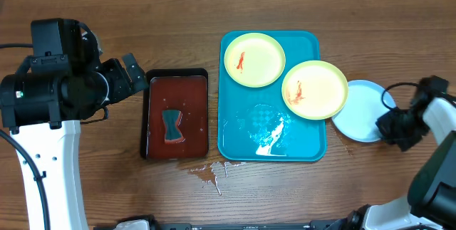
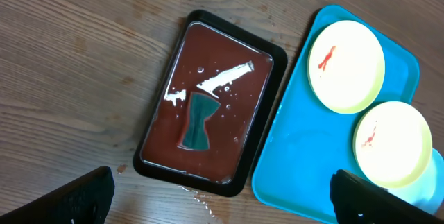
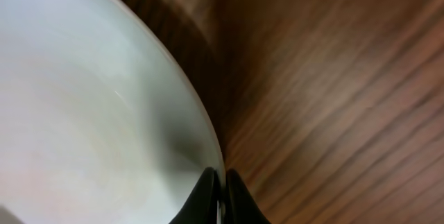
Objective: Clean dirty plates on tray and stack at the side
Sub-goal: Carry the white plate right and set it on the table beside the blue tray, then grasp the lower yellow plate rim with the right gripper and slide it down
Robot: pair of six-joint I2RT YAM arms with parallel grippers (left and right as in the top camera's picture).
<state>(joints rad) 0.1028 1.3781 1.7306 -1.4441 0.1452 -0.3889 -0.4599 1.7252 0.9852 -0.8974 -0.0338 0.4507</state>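
Frankly, the weak point is the grip: your right gripper (image 1: pixel 392 122) is pinched closed on only the thin outer rim of the pale blue-white plate (image 1: pixel 358 110), and the right wrist view shows both fingertips meeting on that edge with nothing under the plate. A hold that shallow could let the plate pivot or slide out if you lift or swing it quickly, more so if the rim is wet, which I cannot tell.

That plate lies on the bare tabletop (image 1: pixel 399 45) just off the turquoise tray (image 1: pixel 235 127), at 3 to 4 o'clock from its centre. The second yellow-green plate (image 1: pixel 314 89), smeared red, hangs over the tray's rim at 3 o'clock and appears to lie over the pale plate's near edge. Drag the pale plate sideways and you may tip the yellow one off the rim.

The upper yellow-green plate (image 1: pixel 254 59), also smeared, sits at 11 o'clock in the tray, and a puddle (image 1: pixel 267 132) shines at 6 o'clock. At 9 o'clock of the tray a dark red tray (image 1: pixel 153 127) holds a sponge (image 1: pixel 172 125) in liquid, and a spill (image 1: pixel 210 171) wets the wood at 7 o'clock. Your left gripper (image 1: pixel 137 73) hovers open and empty beyond it.
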